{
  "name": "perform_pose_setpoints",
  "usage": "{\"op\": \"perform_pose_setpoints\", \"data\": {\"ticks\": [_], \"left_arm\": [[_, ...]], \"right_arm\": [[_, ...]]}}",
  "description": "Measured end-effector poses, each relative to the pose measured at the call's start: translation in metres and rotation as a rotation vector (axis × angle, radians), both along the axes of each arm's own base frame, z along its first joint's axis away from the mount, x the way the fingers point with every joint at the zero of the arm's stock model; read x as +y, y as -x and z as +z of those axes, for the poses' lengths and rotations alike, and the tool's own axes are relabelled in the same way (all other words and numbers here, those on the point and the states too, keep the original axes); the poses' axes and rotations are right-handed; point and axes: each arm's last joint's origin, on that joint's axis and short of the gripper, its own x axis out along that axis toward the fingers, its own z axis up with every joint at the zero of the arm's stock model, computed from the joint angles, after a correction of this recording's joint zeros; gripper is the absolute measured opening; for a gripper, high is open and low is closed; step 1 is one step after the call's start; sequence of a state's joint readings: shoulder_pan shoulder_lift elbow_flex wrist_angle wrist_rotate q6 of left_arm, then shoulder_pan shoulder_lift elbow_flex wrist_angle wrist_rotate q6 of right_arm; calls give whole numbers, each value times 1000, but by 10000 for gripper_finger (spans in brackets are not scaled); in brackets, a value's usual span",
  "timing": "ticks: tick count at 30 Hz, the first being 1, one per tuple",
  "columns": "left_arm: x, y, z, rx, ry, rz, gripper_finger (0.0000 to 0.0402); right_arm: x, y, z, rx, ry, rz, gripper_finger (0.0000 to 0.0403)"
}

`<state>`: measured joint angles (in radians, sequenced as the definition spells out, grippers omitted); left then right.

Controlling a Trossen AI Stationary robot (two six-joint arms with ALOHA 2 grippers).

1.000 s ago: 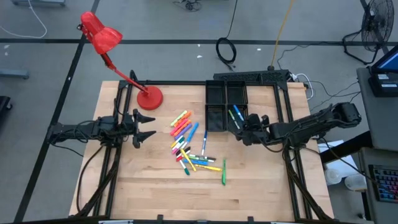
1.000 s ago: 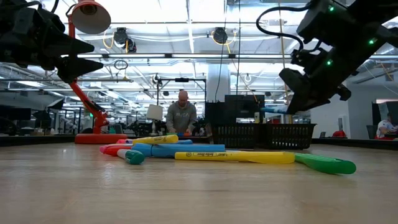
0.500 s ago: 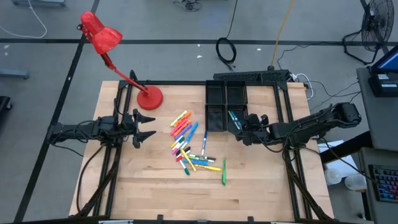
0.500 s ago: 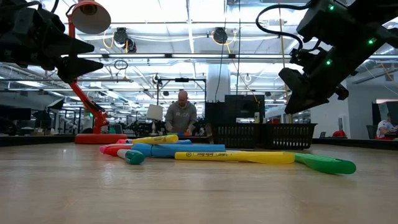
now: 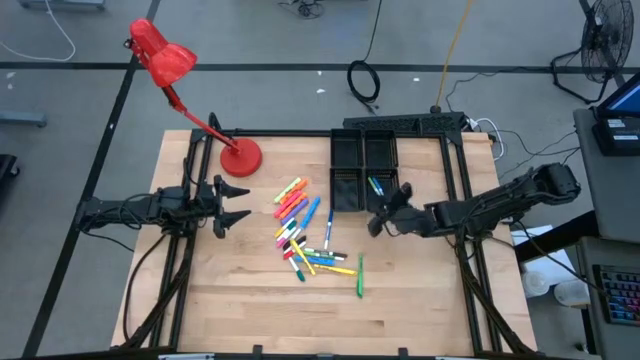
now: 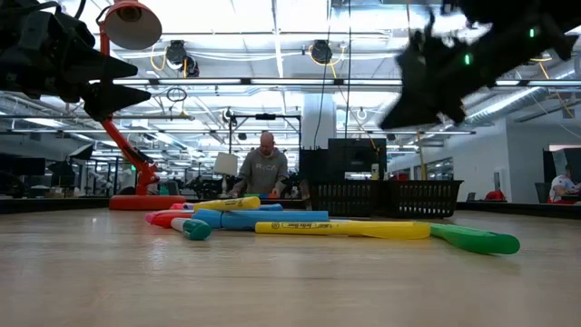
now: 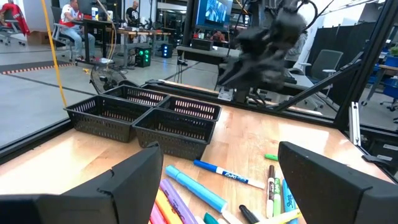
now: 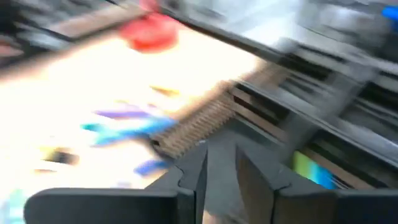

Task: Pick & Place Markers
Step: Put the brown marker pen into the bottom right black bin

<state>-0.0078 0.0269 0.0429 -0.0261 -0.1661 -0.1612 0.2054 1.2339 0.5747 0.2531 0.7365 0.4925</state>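
The right pincer [image 5: 377,222] hung slightly parted and empty beside the tray [image 5: 347,170]; the left pincer [image 5: 236,203] stood released. The markers [image 5: 305,235] lay crowded on the surface, so a grab could scatter neighbours.

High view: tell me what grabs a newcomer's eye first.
The red desk lamp at the table's far left corner stands out first. Next is the bright scatter of markers in the middle of the wooden table, with the black tray at the far edge. The right hand hangs just in front of that tray.
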Motion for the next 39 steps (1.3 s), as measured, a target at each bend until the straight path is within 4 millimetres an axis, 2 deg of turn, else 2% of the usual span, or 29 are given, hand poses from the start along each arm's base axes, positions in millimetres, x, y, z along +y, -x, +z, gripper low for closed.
{"op": "perform_pose_setpoints", "data": {"ticks": [5,10,14,18,21,26,39], "left_arm": [[0,0,0,0,0,0,324],[0,0,0,0,0,0,324],[0,0,0,0,0,0,324],[0,0,0,0,0,0,324],[0,0,0,0,0,0,324],[0,0,0,0,0,0,324],[0,0,0,0,0,0,324]], "right_arm": [[31,-13,22,-212,46,392,97],[62,-23,19,-285,138,531,153],[85,-48,17,-179,155,587,202],[99,-77,3,122,128,587,212],[102,-93,-17,340,125,571,205],[101,-110,-40,470,155,566,187],[85,-111,-48,533,111,588,142]]}}
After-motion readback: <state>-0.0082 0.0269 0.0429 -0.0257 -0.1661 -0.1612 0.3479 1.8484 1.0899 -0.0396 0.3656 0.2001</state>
